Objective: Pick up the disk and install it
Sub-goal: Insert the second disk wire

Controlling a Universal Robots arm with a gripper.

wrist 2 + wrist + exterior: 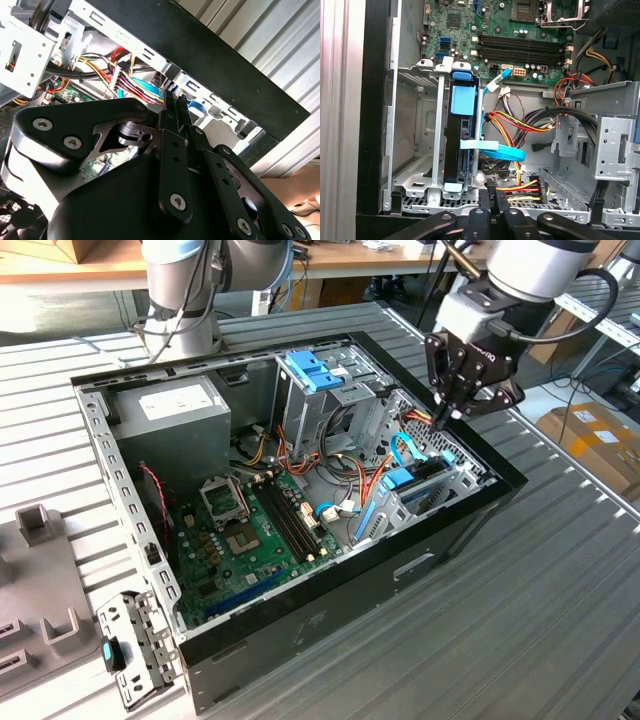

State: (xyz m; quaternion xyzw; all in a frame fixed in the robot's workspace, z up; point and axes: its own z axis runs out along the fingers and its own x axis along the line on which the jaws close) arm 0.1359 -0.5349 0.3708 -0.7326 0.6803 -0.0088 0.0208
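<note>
Blue-framed, the disk (462, 145) is seen standing on edge in the metal drive cage (417, 150) inside the computer case (470, 515), its long axis upright, just below the gripper (447, 410), whose fingers are nearly closed.

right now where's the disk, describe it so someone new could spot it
Start at the open computer case and go to its corner below the tool, where a bare metal drive cage stands. The disk sits on edge in that cage. A light-blue carrier frames it, unlike the bare grey metal around it and the darker-blue slotted latch further back.
</note>
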